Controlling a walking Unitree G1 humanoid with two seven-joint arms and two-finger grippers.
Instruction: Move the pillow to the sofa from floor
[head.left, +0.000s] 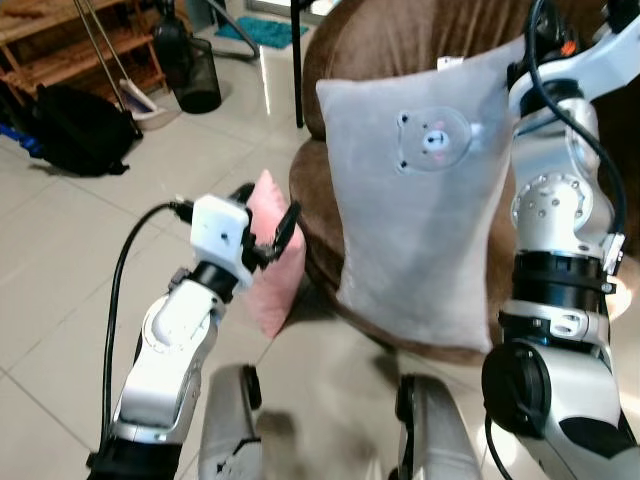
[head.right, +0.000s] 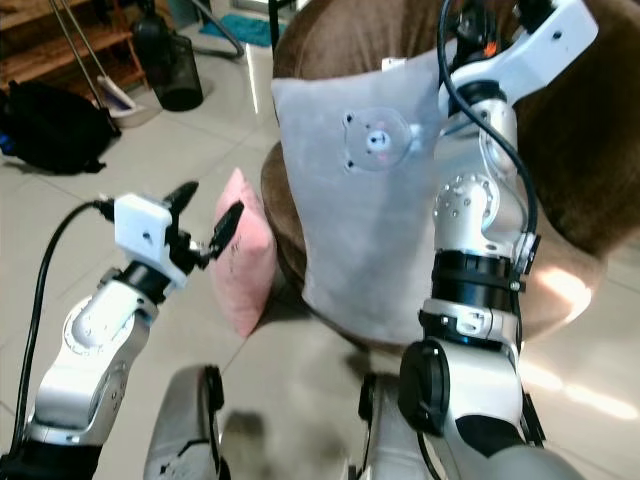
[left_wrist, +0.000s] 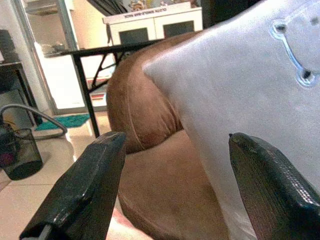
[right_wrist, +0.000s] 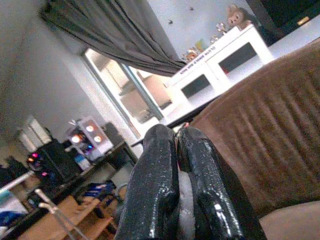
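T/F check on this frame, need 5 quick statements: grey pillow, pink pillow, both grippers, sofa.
1. The right gripper has its fingers shut on the grey pillow. True: grey fabric is pinched between them in the right wrist view.
2. The left gripper is shut on the pink pillow. False: its fingers are spread wide and hold nothing.
3. The grey pillow lies flat on the floor. False: it hangs upright in front of the brown sofa, held by its top corner.
4. The pink pillow stands on the tiled floor beside the sofa. True.
5. The grey pillow is plain. False: it bears a small bear face.
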